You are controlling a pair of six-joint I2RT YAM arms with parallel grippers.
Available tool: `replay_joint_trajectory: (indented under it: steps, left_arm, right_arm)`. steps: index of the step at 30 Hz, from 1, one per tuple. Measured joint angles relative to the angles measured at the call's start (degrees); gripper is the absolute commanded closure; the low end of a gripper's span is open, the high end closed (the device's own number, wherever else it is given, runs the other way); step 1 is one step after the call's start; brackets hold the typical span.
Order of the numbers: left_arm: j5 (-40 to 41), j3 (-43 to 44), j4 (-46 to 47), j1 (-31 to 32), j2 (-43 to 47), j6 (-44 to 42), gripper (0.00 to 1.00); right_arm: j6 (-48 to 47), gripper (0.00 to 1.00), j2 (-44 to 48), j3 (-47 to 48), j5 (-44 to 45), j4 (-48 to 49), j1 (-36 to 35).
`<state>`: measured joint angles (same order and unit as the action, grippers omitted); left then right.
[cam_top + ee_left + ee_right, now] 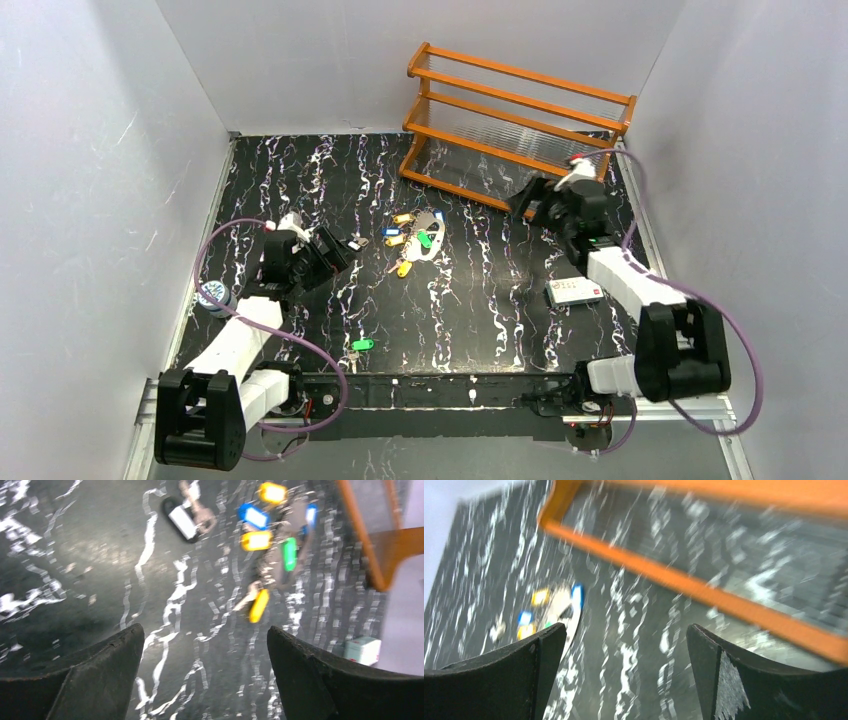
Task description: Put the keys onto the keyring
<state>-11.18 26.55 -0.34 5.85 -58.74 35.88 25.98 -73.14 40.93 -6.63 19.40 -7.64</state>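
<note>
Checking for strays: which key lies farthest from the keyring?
The green-headed key, alone at the front edge of the table; others lie by the keyring.

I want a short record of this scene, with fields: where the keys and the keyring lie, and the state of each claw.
keys: clustered mid-table, coloured heads
lone green key: apart, near the arm bases
keyring: lying flat within the cluster
left claw: open, holding nothing, left of the cluster
right claw: open, holding nothing, beside the orange rack
others: white box; small can
</note>
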Motion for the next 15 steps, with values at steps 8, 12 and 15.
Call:
replay_joint_trajectory:
  steps: [8,12,15]
  left_arm:
    - [-7.50,2.78,14.23,0.00,-6.12,8.46,0.19]
    - [-8.24,8.39,16.52,0.07,-10.40,10.29,0.19]
    - [-8.50,12.13,17.92,0.17,-10.82,10.97,0.19]
  right_arm:
    - [-5.31,0.07,-18.82,12.44,-2.67,-10.75,-21.55]
    - [-8.98,0.13,-26.64,21.29,-1.44,-14.86,-30.23]
    - [-11.06,0.30,-30.34,25.66,-0.59,-17.40,-33.83]
